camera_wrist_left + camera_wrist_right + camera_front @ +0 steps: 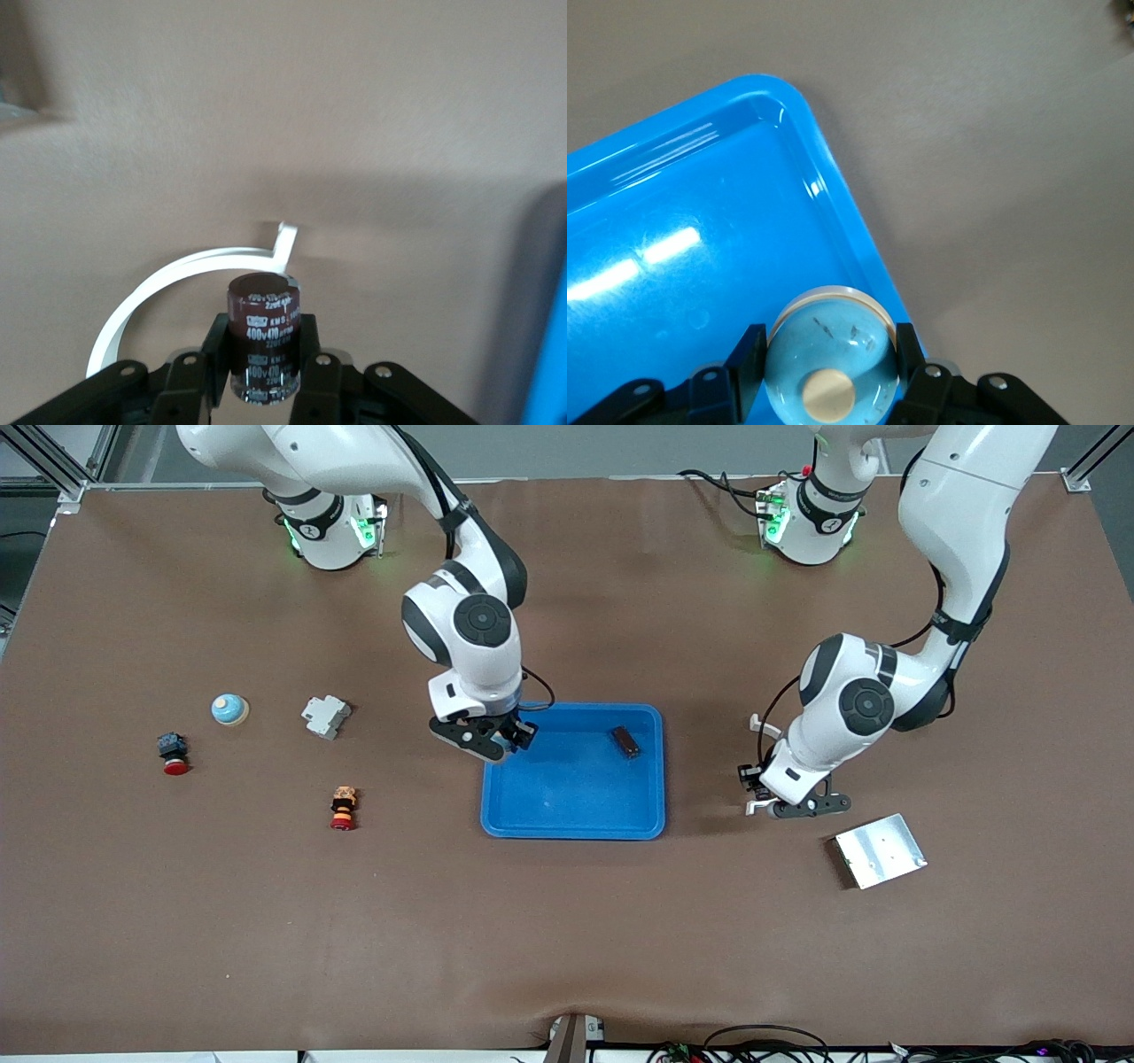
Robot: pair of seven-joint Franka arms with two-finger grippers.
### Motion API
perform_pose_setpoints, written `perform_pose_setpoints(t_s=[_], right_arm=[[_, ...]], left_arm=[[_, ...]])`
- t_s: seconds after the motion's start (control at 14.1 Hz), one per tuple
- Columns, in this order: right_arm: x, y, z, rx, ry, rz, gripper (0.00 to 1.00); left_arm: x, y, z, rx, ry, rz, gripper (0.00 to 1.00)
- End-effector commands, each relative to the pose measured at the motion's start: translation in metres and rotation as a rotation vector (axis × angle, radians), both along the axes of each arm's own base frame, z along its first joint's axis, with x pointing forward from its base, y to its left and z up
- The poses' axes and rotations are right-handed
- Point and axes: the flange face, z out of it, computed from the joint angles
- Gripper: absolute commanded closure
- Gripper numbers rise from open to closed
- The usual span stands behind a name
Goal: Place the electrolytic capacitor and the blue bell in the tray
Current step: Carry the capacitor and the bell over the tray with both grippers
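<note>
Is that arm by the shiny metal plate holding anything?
Yes, the left gripper is shut on a dark brown capacitor, held upright between its fingers.

The capacitor [264,338] print is blurred; its base is hidden.

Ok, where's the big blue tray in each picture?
Front view: blue tray mid-table, the right gripper over its corner.
Left wrist view: just a blue sliver at the edge; the left gripper holds an electrolytic capacitor.
Right wrist view: fills much of it, under the held blue bell.
Shared: brown table.
</note>
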Motion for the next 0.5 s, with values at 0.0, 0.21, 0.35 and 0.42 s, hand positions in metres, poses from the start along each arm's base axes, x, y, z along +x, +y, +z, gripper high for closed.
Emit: perform_pose_setpoints(t_s=[0.0,0.21,0.35,0.42], right_arm=[[0.007,0.010,-0.004,-0.004,-0.032,-0.035,1.00],[0.001,0.019,-0.018,0.002,-0.036,-0.051,1.00],[-0.002,0.023,-0.026,0.005,-0.038,-0.060,1.00],[-0.003,0.024,-0.027,0.007,-0.040,-0.063,1.00]], left_arm=[[0.016,-0.020,0.040,-0.025,0.036,0.068,1.00],[0.026,-0.054,0.069,-0.061,0.059,0.217,1.00],[0.027,-0.081,0.076,-0.079,0.060,0.303,1.00],[0.030,-0.093,0.079,-0.089,0.059,0.343,1.00]])
